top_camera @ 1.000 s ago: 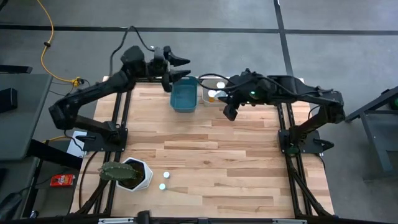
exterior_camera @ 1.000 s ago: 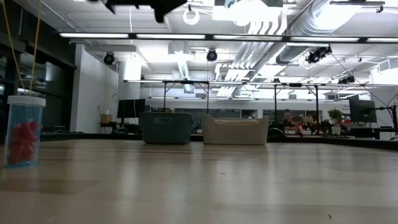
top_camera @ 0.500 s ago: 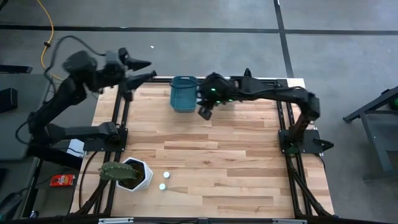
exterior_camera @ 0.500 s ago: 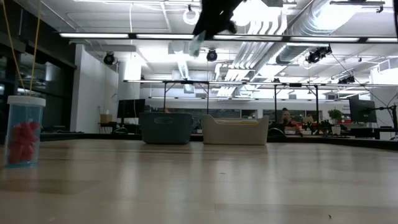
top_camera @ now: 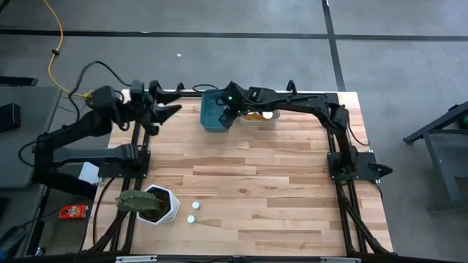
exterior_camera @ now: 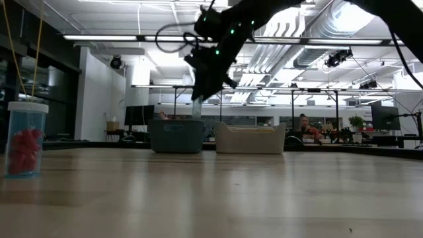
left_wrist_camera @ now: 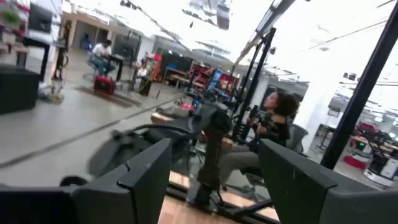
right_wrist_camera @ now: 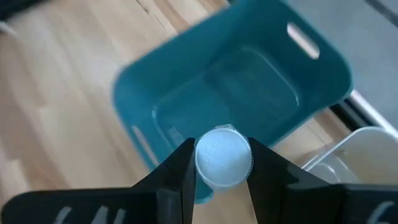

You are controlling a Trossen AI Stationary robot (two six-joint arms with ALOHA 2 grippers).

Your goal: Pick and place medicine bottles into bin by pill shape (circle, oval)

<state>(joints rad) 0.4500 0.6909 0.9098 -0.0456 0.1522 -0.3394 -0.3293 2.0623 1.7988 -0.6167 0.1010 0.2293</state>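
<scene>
Two bins sitting at desk far edge; right gripper clamping capped bottle above teal bin, wrist and low views; left gripper gaping empty off-desk.

Two bins side by side (far edge); plant pot near-left.

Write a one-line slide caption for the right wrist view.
Right gripper holds a white-capped medicine bottle above the empty teal bin, cream bin alongside.
</scene>
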